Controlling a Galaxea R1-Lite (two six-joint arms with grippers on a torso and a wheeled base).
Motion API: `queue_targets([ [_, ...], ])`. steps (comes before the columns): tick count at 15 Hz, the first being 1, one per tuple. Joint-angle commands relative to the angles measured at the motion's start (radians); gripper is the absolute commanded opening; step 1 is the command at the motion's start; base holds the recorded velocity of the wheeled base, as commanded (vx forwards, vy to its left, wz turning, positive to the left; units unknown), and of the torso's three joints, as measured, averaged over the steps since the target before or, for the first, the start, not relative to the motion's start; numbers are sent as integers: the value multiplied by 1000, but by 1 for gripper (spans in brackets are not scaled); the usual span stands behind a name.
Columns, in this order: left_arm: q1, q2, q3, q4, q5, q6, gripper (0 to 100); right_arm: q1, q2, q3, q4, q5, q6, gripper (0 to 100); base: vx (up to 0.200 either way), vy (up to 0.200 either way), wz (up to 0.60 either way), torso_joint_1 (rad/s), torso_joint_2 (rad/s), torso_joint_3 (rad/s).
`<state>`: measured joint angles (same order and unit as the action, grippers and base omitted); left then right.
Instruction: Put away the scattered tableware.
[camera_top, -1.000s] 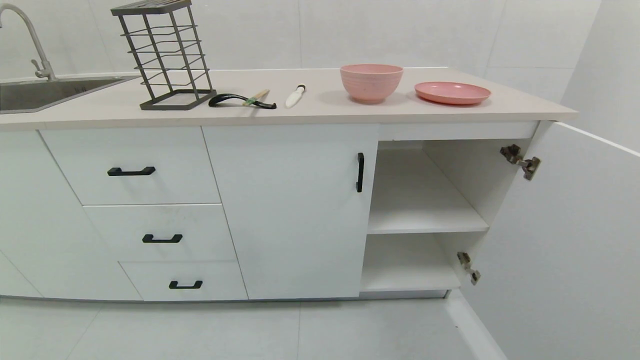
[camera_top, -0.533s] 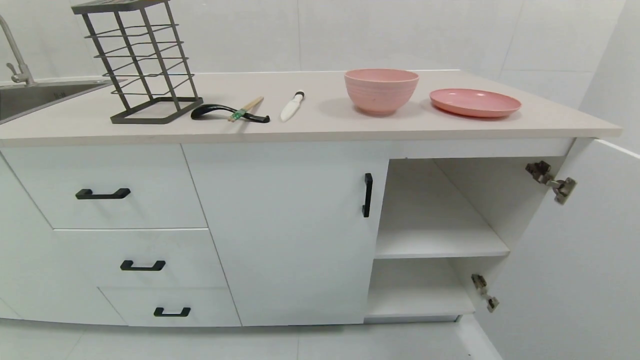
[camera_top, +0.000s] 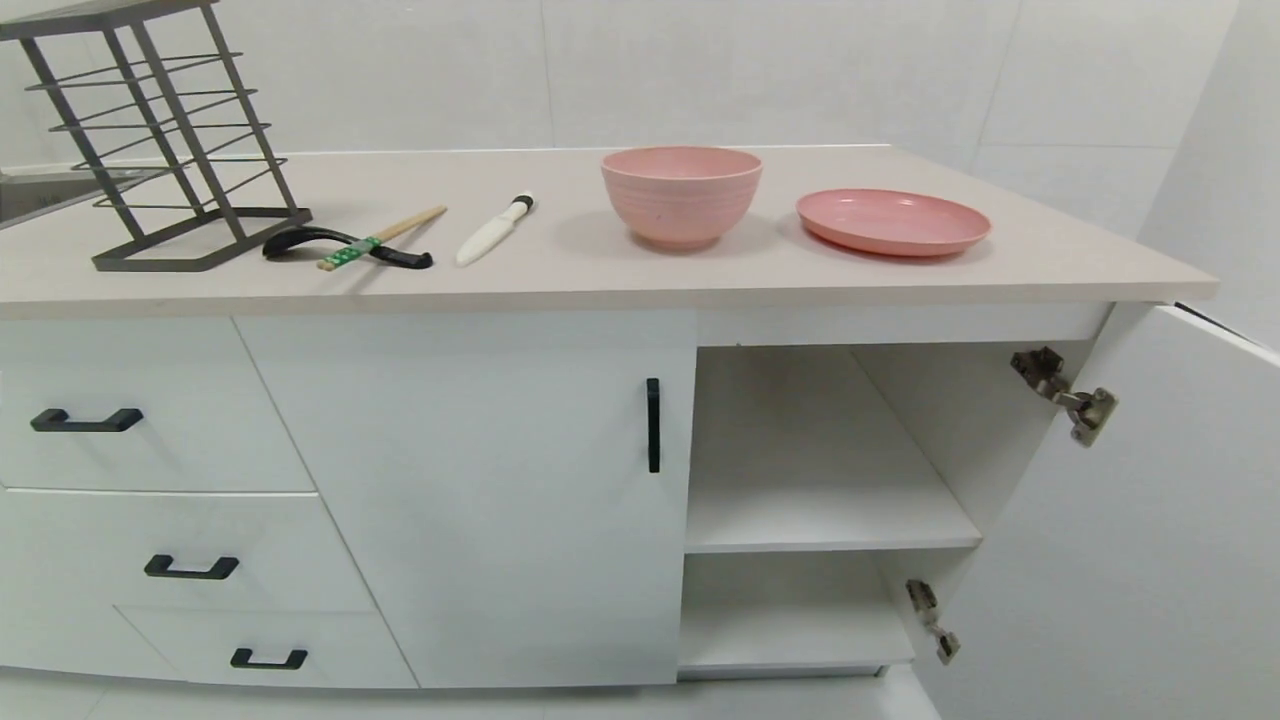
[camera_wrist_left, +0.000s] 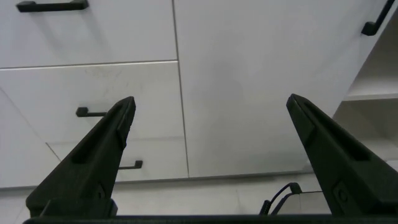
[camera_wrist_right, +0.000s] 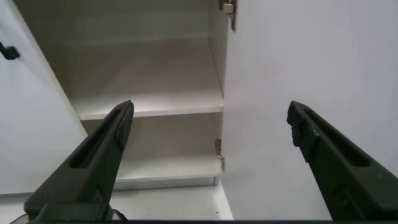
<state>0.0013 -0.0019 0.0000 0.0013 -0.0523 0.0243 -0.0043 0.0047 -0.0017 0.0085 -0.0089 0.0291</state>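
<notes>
Claws: we see the left claw (camera_wrist_left: 210, 102) with its fingers spread wide and nothing between them, facing the white drawer fronts (camera_wrist_left: 93, 37). The right claw (camera_wrist_right: 209, 107) is spread just as wide, also holding nothing, and faces the open cabinet compartment.
Compartment: we count two white shelves inside, an upper shelf (camera_top: 820, 510) and a lower shelf (camera_top: 790, 630). The door (camera_top: 1150, 520) is swung out to the right on its hinges.
Bowl: the pink bowl (camera_top: 681, 195) stands upright on the bench (camera_top: 600, 275), towards its middle.
Plate: the pink plate (camera_top: 893, 220) lies flat just right of the bowl, apart from it, above the open compartment.
Cutlery: we find a white knife (camera_top: 494, 230) left of the bowl. Further left is a black ladle (camera_top: 300, 240) with chopsticks (camera_top: 385, 236) lying across its handle.
Rack: a dark wire rack (camera_top: 150, 140) stands at the bench's left end, near the ladle's scoop.
Room: we note a white tiled wall behind the bench, and a sink edge (camera_top: 40, 190) showing past the rack.
</notes>
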Motion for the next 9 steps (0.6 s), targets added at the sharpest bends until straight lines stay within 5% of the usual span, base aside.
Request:
queue_targets([
  [1, 0, 2, 0, 0, 0, 0, 100, 0, 1, 0, -1, 0, 0, 100, 0, 0, 0, 0, 0, 0],
  [5, 0, 2, 0, 0, 0, -1, 100, 0, 1, 0, 1, 0, -2, 100, 0, 0, 0, 0, 0, 0],
  [9, 0, 2, 0, 0, 0, -1, 100, 0, 1, 0, 1, 0, -2, 100, 0, 0, 0, 194, -91, -80],
])
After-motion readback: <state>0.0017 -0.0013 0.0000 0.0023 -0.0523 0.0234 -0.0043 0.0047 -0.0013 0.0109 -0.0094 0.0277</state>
